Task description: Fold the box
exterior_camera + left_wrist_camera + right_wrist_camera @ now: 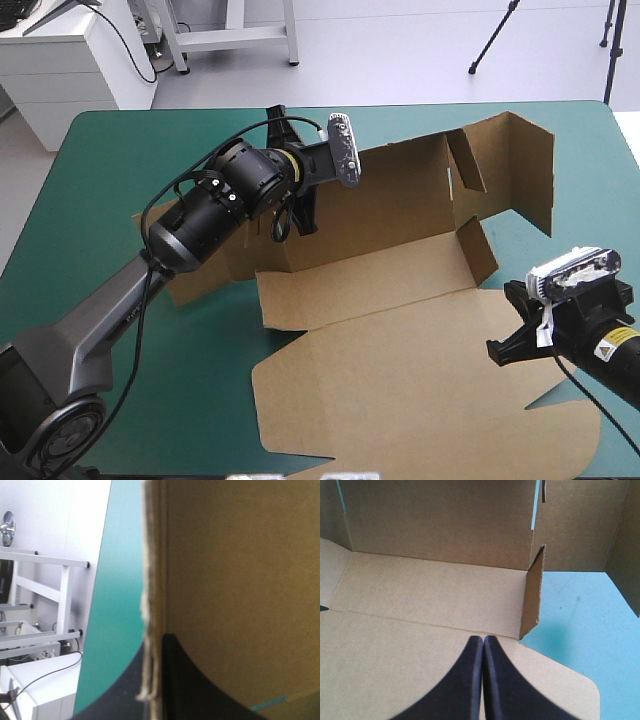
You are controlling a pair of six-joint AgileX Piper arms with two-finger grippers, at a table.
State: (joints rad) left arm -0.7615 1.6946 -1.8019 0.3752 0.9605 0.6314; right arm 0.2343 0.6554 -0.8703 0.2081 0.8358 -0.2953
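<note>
Brown cut-board box (400, 380) is lying across the middle and right of the table, half raised. Its long back wall (400, 195) is standing. A short side flap (478, 250) is standing at the base's right end. The broad lid panel (420, 400) is lying flat toward the near edge.

Left gripper (154, 647): black fingers are all but together, pinching the back wall's top edge toward its left end. The raw board edge is running up between them.

Right gripper (483, 639): fingers are pressing together into one point with nothing between them. It is hanging over the lid panel, just short of the fold line and beside the side flap. I cannot tell whether it is touching the board.

Risks, as I am judging them:
- Nothing is clearly pinning the base, so a pull on the wall could be dragging the whole sheet across the cover.
- The pinch is taking in only the wall's edge; it could be slipping off, letting the wall spring back.
- The side flap could be folding outward and missing its tuck.

Surface: the teal-green table cover (120, 160) is looking smooth and offering little grip.

Room: a pale floor is showing beyond the far edge, with a white cabinet (60, 60) and black tripod legs (495, 35) standing there.
</note>
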